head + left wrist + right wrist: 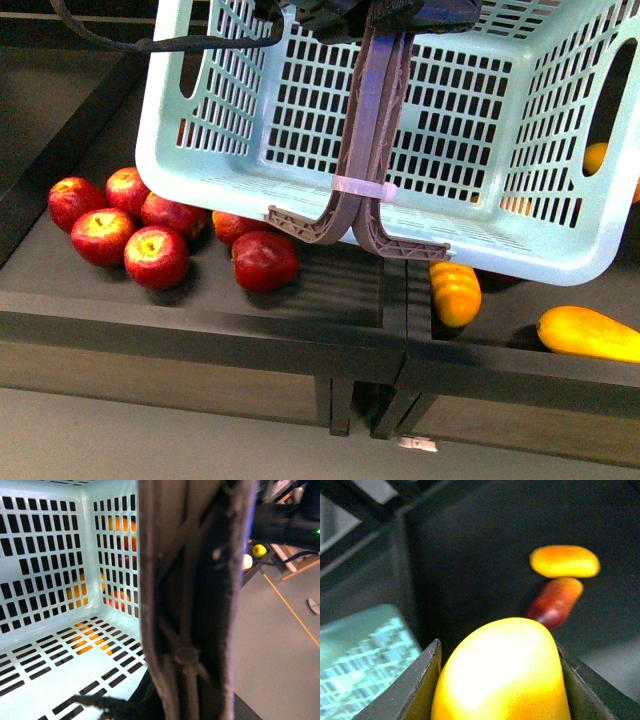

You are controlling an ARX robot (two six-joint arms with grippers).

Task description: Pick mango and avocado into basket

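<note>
Half of the left gripper (385, 20) is cut off at the top of the front view. The basket (250, 190) hangs tilted below it by two brown handles (375, 110), which run up into its closed grasp. On the right gripper (500, 650), dark fingers (415, 690) are clamped on the mango (502, 685). Beyond their tips lie a blurred yellow-orange fruit (565, 561) and a red fruit (555, 602), just beside each other. A white tag (415, 443) is too small to read.
</note>
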